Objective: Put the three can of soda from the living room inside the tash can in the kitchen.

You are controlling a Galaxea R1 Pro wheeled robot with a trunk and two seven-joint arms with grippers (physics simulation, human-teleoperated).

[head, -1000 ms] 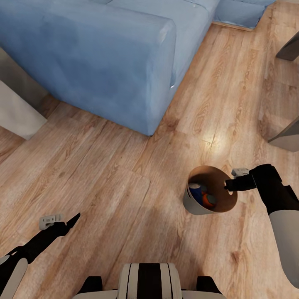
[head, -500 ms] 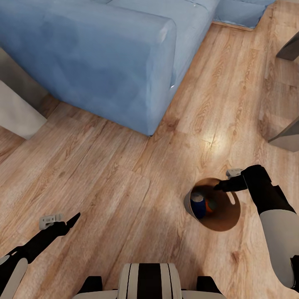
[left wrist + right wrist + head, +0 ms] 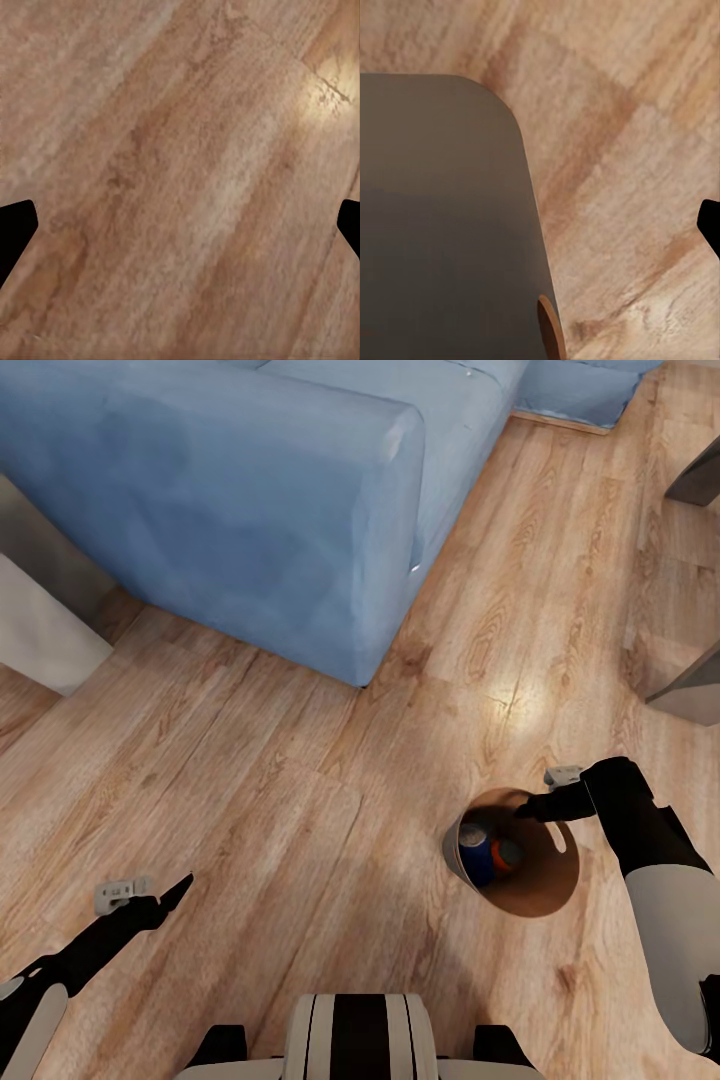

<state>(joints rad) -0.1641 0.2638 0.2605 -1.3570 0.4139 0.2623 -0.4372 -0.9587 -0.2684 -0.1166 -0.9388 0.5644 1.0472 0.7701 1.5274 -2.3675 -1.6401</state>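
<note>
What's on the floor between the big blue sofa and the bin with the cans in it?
Nothing. In the head view, only bare wood floor lies between the sofa and the bin.

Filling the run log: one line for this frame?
right gripper: at bin rim | cans: inside bin | bin: on wood floor by sofa
</note>
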